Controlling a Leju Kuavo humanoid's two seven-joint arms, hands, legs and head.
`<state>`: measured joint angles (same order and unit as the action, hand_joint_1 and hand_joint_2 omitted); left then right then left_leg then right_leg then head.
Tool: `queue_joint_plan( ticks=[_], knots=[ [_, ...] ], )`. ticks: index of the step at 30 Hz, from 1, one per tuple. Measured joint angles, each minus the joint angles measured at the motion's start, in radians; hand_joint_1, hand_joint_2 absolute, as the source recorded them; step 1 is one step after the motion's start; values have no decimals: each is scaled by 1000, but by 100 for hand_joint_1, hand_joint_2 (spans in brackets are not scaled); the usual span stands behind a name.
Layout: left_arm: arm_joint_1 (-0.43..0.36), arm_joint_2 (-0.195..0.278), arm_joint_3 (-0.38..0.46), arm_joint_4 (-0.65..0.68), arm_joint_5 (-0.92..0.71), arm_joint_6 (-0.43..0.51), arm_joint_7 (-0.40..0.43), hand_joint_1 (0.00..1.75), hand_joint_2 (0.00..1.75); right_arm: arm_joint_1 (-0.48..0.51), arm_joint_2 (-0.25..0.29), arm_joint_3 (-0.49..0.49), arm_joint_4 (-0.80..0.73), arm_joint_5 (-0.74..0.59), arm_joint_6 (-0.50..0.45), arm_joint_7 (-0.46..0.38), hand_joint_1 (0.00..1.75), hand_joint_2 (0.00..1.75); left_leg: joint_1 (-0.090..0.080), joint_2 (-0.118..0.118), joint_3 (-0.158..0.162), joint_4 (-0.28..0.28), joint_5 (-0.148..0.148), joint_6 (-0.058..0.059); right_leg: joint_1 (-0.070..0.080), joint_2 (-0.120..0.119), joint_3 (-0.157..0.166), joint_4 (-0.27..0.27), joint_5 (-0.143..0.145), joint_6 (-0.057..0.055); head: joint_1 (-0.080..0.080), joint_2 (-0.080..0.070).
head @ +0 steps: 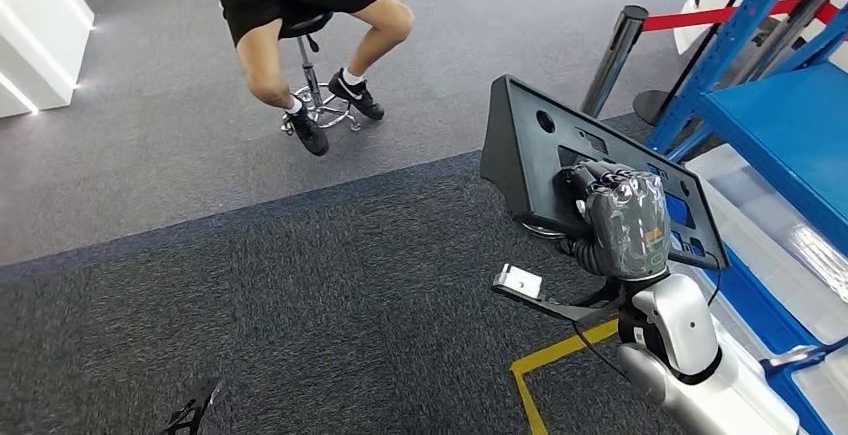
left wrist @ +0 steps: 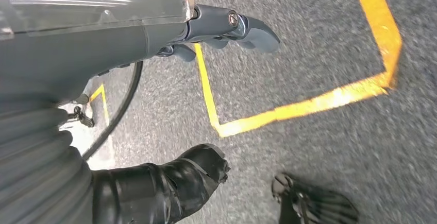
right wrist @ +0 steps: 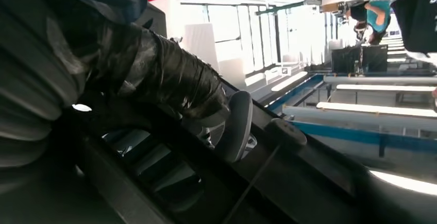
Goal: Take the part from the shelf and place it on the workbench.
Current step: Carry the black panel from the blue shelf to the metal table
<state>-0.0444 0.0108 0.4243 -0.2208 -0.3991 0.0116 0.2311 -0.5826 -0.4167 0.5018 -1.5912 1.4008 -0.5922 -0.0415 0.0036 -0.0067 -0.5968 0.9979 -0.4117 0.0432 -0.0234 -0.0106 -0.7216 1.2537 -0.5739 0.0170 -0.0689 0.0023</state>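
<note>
The part (head: 530,145) is a flat black panel with several cutouts. My right hand (head: 625,220) grips it by its lower edge and holds it up tilted over the dark carpet, just left of the blue shelf (head: 790,125). In the right wrist view the taped thumb (right wrist: 175,80) presses on the panel's black face (right wrist: 309,172). My left hand (left wrist: 118,44) hangs over the floor, its fingers (left wrist: 247,28) and thumb (left wrist: 196,170) apart, with nothing between them.
The shelf's blue uprights (head: 735,35) and clear bins (head: 770,235) stand at the right. Two black posts (head: 612,60) carry a red belt behind it. A person (head: 300,15) sits on a stool ahead. Yellow tape (head: 545,365) marks the carpet. A white cabinet (head: 40,25) stands far left.
</note>
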Motion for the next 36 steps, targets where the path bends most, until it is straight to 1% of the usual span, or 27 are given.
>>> queue_joint_plan(
  ticks=[1, 2, 4, 6, 8, 10, 11, 12, 14, 15, 16, 17, 18, 19, 20, 21, 22, 23, 25, 26, 27, 29, 31, 32, 33, 34, 36],
  knots=[
    [1, 0, -5, 0, -11, -2, -3, 0, 175, 4, -7, -1, 0, 0, 1, 3, 175, 175, -3, -14, -15, 2, 11, 1, 3, 6, -3, 44, -17, -3, 0, 0],
    [2, 0, -11, 1, -20, -5, -5, 0, 175, 9, -14, -2, 0, 0, 1, 8, 175, 175, -5, -28, -29, 5, 20, 1, 6, 9, 10, 53, -12, -7, 0, 0],
    [6, -1, -22, 2, -34, -8, -5, 0, 175, 18, -30, -9, -3, 0, 2, 15, 175, 175, -7, -56, -59, 15, 38, -1, 11, 21, 88, -37, 30, -18, 0, 0],
    [8, -5, -28, 3, -41, -10, -4, 0, 175, 25, -42, -22, -10, 0, 3, 17, 175, 175, -6, -79, -86, 26, 54, -8, 14, 60, 169, -162, 46, -28, -2, 0],
    [9, -7, -32, 4, -48, -12, -2, 0, 175, 30, -49, -38, -18, 0, 6, 13, 175, 175, -5, -99, -98, 29, 71, -19, 18, 81, 191, -207, 44, -29, -1, 0],
    [11, -6, -35, 5, -55, -13, 1, 0, 175, 35, -51, -49, -21, 2, 14, 9, 175, 175, -5, -117, -106, 25, 88, -31, 17, 61, 184, -211, 60, -32, 2, 0],
    [12, -6, -37, 7, -58, -16, 2, 0, 175, 37, -52, -51, -22, 3, 18, 8, 175, 175, -5, -109, -115, 31, 82, -35, 15, 49, 178, -214, 69, -37, 1, 0],
    [13, -6, -38, 8, -62, -20, 2, 0, 175, 41, -52, -54, -25, 3, 20, 8, 175, 175, -5, -88, -129, 55, 57, -40, 13, 35, 170, -217, 78, -43, -2, 0],
    [11, -7, -39, 9, -68, -35, 0, 0, 175, 49, -54, -62, -32, 0, 22, 5, 175, 175, -2, -30, -167, 161, -34, -52, 15, 9, 151, -220, 94, -51, -8, 0],
    [10, -8, -39, 10, -72, -45, -2, 0, 175, 54, -54, -67, -35, -2, 22, 3, 175, 175, 2, -13, -186, 229, -73, -58, 17, -5, 141, -220, 101, -52, -10, 0],
    [8, -9, -39, 10, -75, -53, -3, 0, 175, 58, -55, -71, -36, -4, 23, 1, 175, 175, 5, -4, -196, 282, -91, -63, 19, -19, 131, -219, 108, -51, -10, 0],
    [7, -10, -39, 10, -78, -59, -4, 0, 175, 61, -55, -73, -37, -6, 23, -1, 175, 175, 8, 0, -191, 309, -89, -66, 20, -34, 121, -219, 115, -51, -10, 0],
    [7, -12, -39, 10, -80, -64, -4, 0, 175, 64, -55, -74, -37, -6, 23, -3, 175, 175, 9, 4, -166, 299, -73, -66, 21, -48, 112, -219, 122, -49, -10, 0],
    [6, -13, -39, 10, -82, -66, -3, 0, 175, 67, -56, -74, -39, -6, 23, -3, 175, 175, 8, 12, -121, 252, -53, -63, 22, -61, 105, -219, 127, -47, -10, 0],
    [3, -13, -39, 10, -83, -68, -3, 0, 175, 69, -56, -76, -42, -6, 24, -4, 175, 175, 5, 33, -64, 181, -46, -58, 23, -73, 101, -218, 132, -45, -10, 0],
    [-2, -13, -39, 10, -85, -71, -4, 0, 175, 71, -57, -77, -46, -5, 28, -4, 175, 175, -2, 56, -11, 110, -49, -50, 23, -86, 98, -218, 135, -42, -10, 0],
    [-8, -13, -39, 10, -86, -75, -5, 0, 175, 71, -57, -79, -50, -2, 35, -4, 175, 175, -9, 74, 23, 56, -56, -40, 23, -100, 97, -218, 139, -38, -10, 0],
    [-15, -13, -39, 10, -87, -81, -6, 0, 175, 71, -55, -78, -53, 6, 45, -4, 175, 175, -16, 83, 40, 25, -65, -30, 22, -114, 98, -218, 142, -33, -10, 0],
    [-23, -9, -39, 10, -86, -95, -7, 0, 175, 70, -44, -70, -57, 31, 66, 0, 175, 175, -22, 64, 42, 3, -57, -10, 20, -135, 100, -221, 147, -22, -12, 0],
    [-25, -6, -39, 10, -85, -101, -7, 0, 175, 71, -35, -64, -58, 45, 73, 4, 175, 175, -21, 52, 45, -8, -48, -2, 18, -123, 99, -216, 143, -18, -12, 0],
    [-26, -4, -39, 10, -84, -106, -7, 0, 175, 70, -27, -57, -60, 56, 78, 8, 175, 175, -18, 42, 48, -19, -37, 5, 16, -96, 92, -197, 128, -14, -12, 0],
    [-31, -4, -39, 10, -84, -112, -10, 0, 175, 71, -20, -45, -63, 69, 84, 13, 175, 175, -14, 22, 46, -29, -22, 14, 11, -25, 53, -98, 65, -9, -11, 0],
    [-33, -4, -39, 10, -83, -115, -12, 0, 175, 74, -18, -36, -63, 72, 87, 17, 175, 175, -13, -5, 35, -23, -16, 17, 9, 3, 6, 19, 10, -6, -10, 0],
    [-32, -4, -39, 10, -82, -119, -12, 0, 175, 75, -16, -31, -63, 74, 88, 19, 175, 175, -13, -20, 28, -17, -15, 16, 9, 5, -1, 40, 8, -4, -10, 0],
    [-30, -4, -39, 10, -81, -126, -10, 0, 175, 73, -11, -26, -62, 76, 89, 19, 175, 175, -11, -35, 22, -9, -15, 14, 7, 7, 11, 24, 24, -2, -11, 0],
    [-29, -4, -38, 10, -80, -135, -7, 0, 175, 69, -4, -19, -61, 79, 89, 20, 175, 175, -9, -50, 15, 1, -16, 11, 4, 11, 39, -26, 54, 0, -10, 0],
    [-29, -3, -37, 10, -82, -158, 2, 0, 175, 54, 15, 0, -55, 85, 91, 24, 175, 175, -4, -75, -2, 28, -24, -2, -3, 48, 97, -139, 93, 4, -10, 0]
  ],
)
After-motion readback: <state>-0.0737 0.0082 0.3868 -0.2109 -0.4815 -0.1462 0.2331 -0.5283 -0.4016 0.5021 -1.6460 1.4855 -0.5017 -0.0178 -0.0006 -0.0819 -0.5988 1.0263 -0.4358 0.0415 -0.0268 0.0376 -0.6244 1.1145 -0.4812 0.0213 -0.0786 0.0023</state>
